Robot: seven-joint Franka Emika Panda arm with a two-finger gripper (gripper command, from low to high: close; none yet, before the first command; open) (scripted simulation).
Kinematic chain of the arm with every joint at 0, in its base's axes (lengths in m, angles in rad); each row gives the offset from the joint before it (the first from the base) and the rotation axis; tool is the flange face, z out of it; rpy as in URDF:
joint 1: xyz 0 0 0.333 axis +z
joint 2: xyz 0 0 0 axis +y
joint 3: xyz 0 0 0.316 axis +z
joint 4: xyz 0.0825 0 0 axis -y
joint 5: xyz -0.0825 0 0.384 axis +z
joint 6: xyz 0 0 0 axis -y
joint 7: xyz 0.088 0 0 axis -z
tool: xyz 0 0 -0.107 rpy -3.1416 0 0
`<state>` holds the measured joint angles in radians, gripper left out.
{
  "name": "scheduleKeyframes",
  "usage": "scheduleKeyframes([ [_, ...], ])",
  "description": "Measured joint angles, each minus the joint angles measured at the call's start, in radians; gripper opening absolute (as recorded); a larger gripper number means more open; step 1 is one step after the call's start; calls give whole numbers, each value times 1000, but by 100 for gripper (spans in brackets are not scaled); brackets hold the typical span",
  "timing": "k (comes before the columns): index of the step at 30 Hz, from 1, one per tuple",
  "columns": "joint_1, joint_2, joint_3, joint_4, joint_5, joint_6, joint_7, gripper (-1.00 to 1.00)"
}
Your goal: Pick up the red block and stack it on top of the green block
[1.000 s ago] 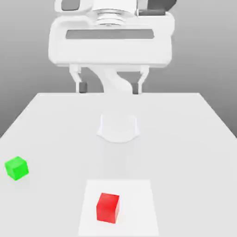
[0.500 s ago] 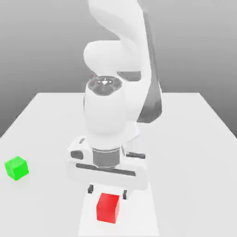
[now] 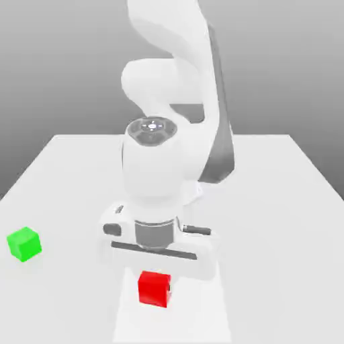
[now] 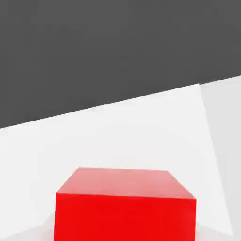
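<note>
White table [image 3: 282,201] against a grey backdrop, with the gripper [image 3: 155,275] lowered directly over the red block [image 3: 154,289] near the front edge, jaw state not discernible, and the green block [image 3: 24,243] well apart toward the exterior view's left.

The red block [image 3: 154,289] and green block [image 3: 24,243] are looking smooth and matte. The arm's [image 3: 161,168] white shell is showing a soft plastic sheen above the matte white table [image 3: 282,201].
</note>
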<state>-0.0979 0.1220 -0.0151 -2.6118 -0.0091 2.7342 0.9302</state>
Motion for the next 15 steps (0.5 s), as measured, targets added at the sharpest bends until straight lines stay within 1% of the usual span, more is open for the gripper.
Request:
scheduleKeyframes([
  [7,-198,-55,-124,-14,-23,-40,-116,-100],
  [15,-447,-110,-221,-29,-17,-79,-276,-100],
])
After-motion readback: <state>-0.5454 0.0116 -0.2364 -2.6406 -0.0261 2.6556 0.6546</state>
